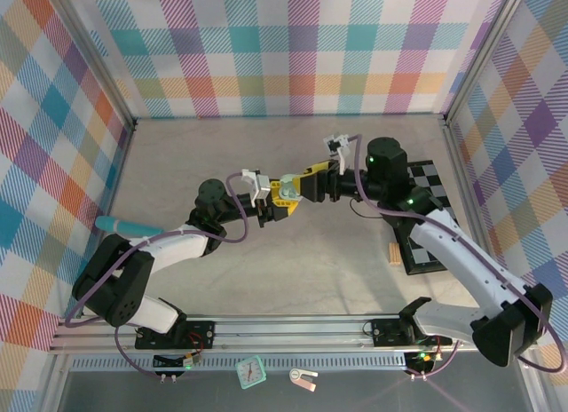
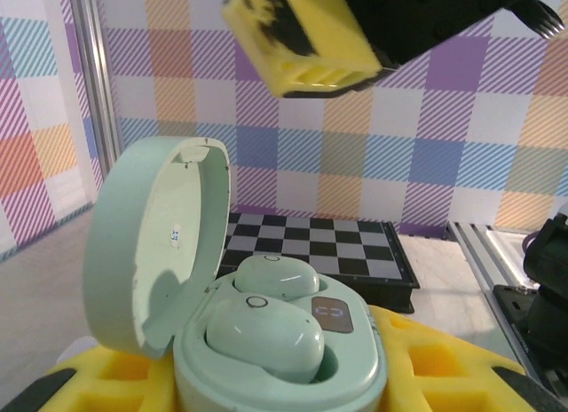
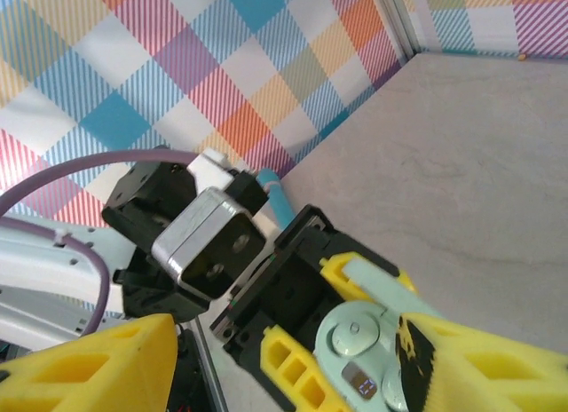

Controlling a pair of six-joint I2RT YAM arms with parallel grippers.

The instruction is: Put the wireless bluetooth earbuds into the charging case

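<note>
The left end effector [image 2: 275,385] is clenching the pale green charging case [image 2: 160,252] by its base, lid standing open, up off the surface [image 1: 293,270]. Both earbuds [image 2: 266,332] are sitting in their wells. The right end effector [image 3: 288,336] is hovering just over the case, fingers spread, holding nothing. Insertion is looking complete; the next move is probably calling for pressing each bud home and closing the lid.

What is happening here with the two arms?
The left tool grips a pale green case with its lid open. Both earbuds sit in their wells. The right tool is close to the case with its fingers apart, holding nothing. The lid is not yet closed.
</note>
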